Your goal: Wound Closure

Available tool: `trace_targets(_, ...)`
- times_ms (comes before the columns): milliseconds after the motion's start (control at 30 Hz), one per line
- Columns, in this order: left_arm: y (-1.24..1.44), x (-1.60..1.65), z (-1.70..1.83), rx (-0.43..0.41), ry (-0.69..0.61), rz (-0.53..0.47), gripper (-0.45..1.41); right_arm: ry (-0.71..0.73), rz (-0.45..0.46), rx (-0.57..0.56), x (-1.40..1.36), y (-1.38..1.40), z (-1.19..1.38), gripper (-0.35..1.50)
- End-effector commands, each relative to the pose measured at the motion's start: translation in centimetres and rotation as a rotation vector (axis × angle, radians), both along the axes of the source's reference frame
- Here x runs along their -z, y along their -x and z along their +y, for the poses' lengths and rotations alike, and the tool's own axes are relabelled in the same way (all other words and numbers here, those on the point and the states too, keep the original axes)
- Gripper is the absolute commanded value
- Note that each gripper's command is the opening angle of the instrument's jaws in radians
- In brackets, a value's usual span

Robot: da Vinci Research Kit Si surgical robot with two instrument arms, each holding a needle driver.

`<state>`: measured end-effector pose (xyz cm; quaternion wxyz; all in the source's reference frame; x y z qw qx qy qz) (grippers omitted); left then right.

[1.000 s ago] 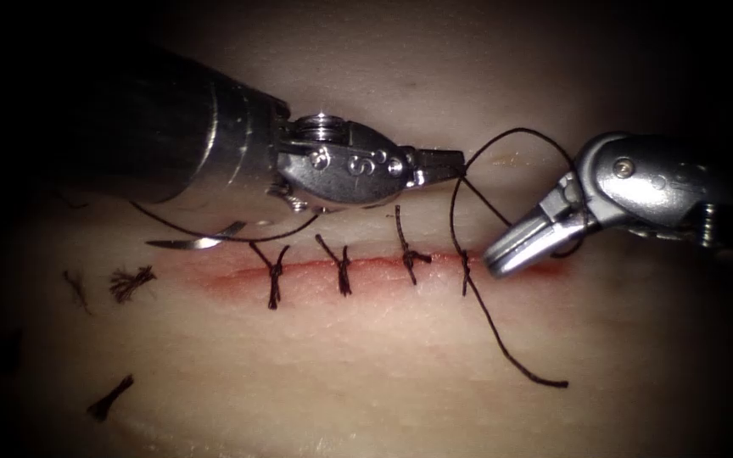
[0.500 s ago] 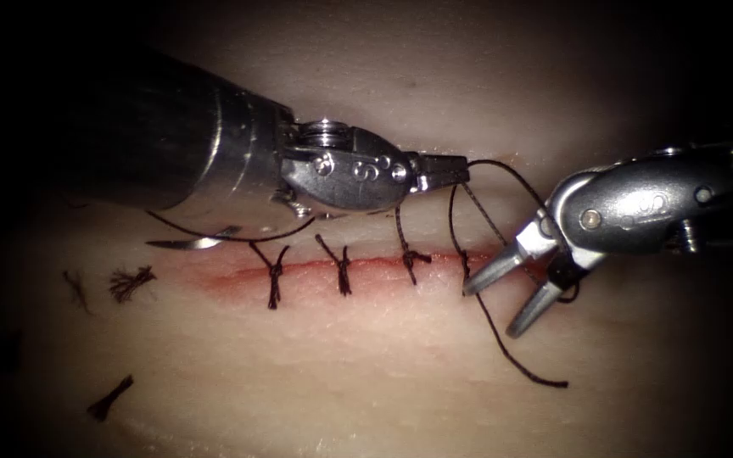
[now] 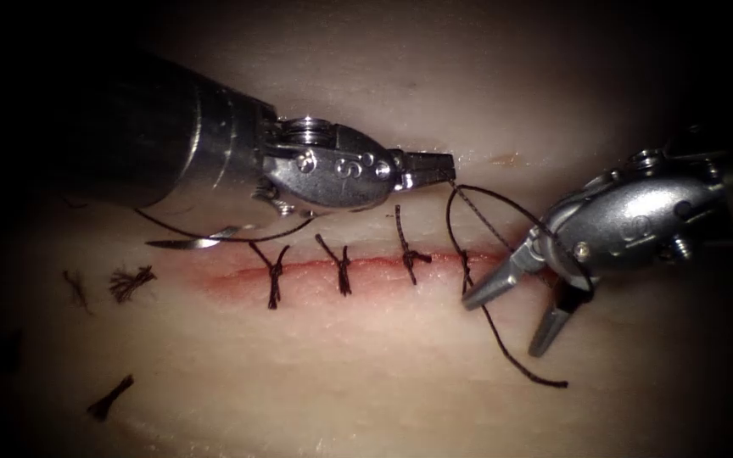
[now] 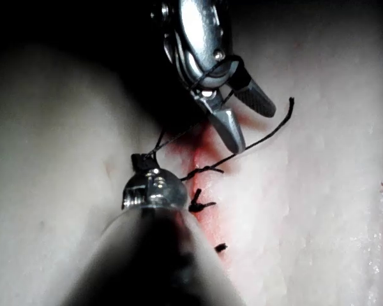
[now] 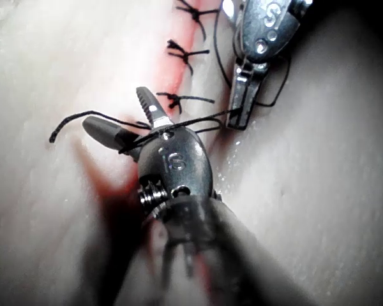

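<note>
Left end effector [image 3: 444, 167] pinching thread [image 3: 502, 339], right end effector [image 3: 509, 312] agape, needle [image 3: 193, 241] loose on tissue [image 3: 383, 373]

Surgical training bench | pork tissue [image 3: 383, 373] | stitched cut [image 3: 366, 270]

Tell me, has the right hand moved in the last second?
Yes. The right hand dropped from beside the rightmost stitch to below the cut, and its jaws opened.
</note>
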<state>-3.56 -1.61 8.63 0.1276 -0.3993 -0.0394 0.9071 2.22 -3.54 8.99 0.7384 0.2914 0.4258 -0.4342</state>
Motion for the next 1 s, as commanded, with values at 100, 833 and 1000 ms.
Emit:
trace_targets(100,0.05,-0.06,-0.02,0.001,-0.004,-0.002,-0.45,0.024,-0.002,0.022,-0.11,-0.10,-0.13,0.99)
trace_targets(833,0.05,-0.06,-0.05,0.007,-0.011,-0.003,-0.45,0.023,-0.018,0.112,-0.17,-0.08,-0.52,0.96)
trace_targets(1000,0.04,-0.06,-0.07,0.010,-0.014,-0.003,-0.45,0.021,-0.022,0.111,-0.19,-0.11,-0.49,0.81)
